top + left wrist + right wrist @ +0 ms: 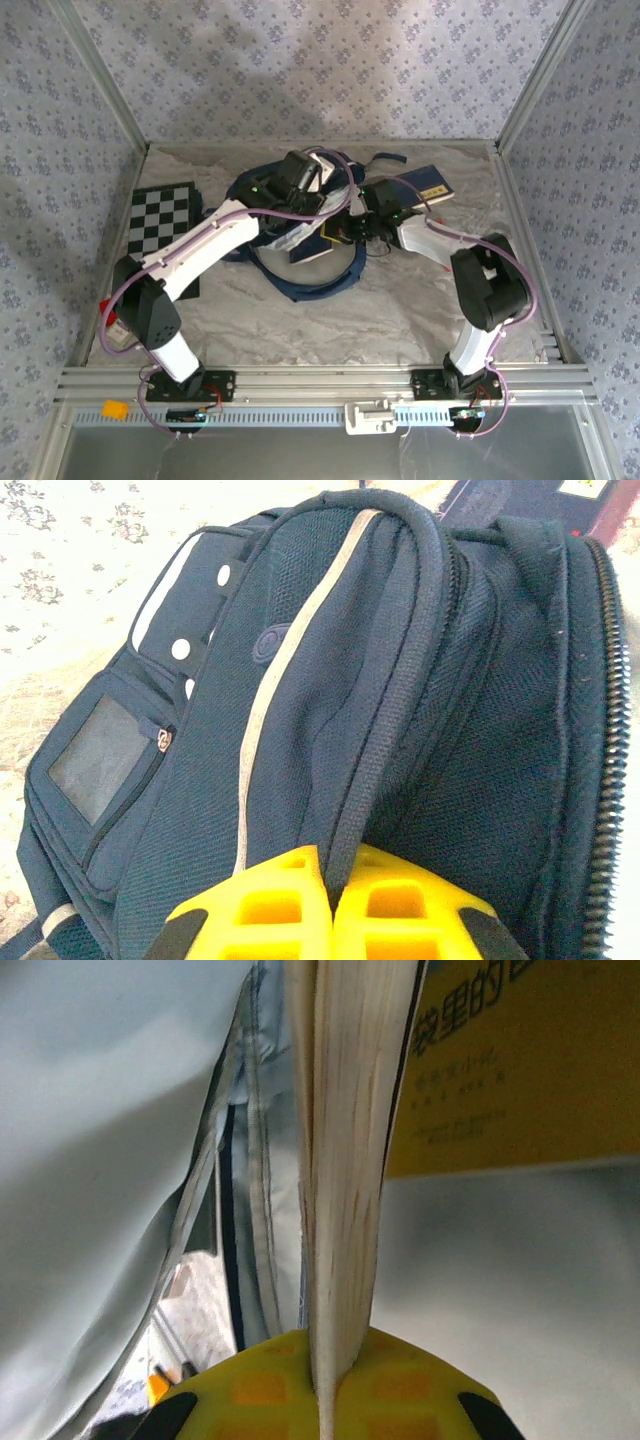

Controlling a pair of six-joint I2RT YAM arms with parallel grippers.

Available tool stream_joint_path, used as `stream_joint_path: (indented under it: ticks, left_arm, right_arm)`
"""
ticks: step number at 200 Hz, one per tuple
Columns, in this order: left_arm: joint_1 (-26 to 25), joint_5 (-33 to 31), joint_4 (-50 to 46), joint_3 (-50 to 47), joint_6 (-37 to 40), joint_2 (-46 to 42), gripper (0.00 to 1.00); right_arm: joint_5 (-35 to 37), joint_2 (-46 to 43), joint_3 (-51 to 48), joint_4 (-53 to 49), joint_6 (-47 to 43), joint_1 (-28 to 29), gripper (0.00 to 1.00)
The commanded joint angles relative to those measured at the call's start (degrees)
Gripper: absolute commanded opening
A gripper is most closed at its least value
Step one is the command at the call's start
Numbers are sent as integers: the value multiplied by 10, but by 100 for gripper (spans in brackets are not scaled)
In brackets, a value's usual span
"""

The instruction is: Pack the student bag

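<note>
Left claw [334, 868] is pressed together on a raised ridge of the student bag [330, 680]. The navy cloth runs away from the fingers toward 12 o'clock, with zip teeth down the 3 o'clock side. Right claw [320, 1365] is pinching a dark-edged book [350, 1130], page edge facing the lens. The book stands up toward 12, with pale lining sagging at 10 and cover print at 1. My read: the book is partway into the bag's mouth.

Risks from here:
- The loose lining at 10 could snag the book's leading corner and stall the push.
- If the left pinch slips off that ridge, the mouth may collapse onto the book.
- The book could pivot in the right claw's narrow hold.
- Both wrists sit close over the bag, so a careless move may knock them together.

From above, the bag lies mid-counter [400, 310], directly under both claws. A blue book [432, 186] sits at its 2 o'clock and a checkerboard [160, 222] at 9.
</note>
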Motion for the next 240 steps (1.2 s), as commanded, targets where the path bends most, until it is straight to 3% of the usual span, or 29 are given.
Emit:
stream_joint_path:
  ticks: [1, 31, 61, 110, 146, 198, 240]
  left_arm:
    - [-2, 11, 55, 21, -14, -53, 0]
    - [3, 15, 56, 11, -18, -60, 0]
    - [7, 25, 62, 0, -22, -67, 0]
    - [8, 37, 75, -23, -35, -75, 0]
    - [8, 38, 81, -30, -33, -83, 0]
    - [9, 43, 80, -32, -38, -77, 0]
    - [9, 50, 71, -19, -37, -70, 0]
  right_arm:
    - [27, 42, 55, 33, -11, 4, 3]
    - [43, 73, 94, -21, -42, -3, 22]
    - [69, 36, 66, -56, -51, -2, 43]
    - [139, -66, -31, -119, -68, 1, 57]
    - [152, -108, -61, -143, -60, 24, 55]
    - [157, -47, -37, -107, -20, 95, 25]
    - [187, 22, -1, -71, -18, 127, 17]
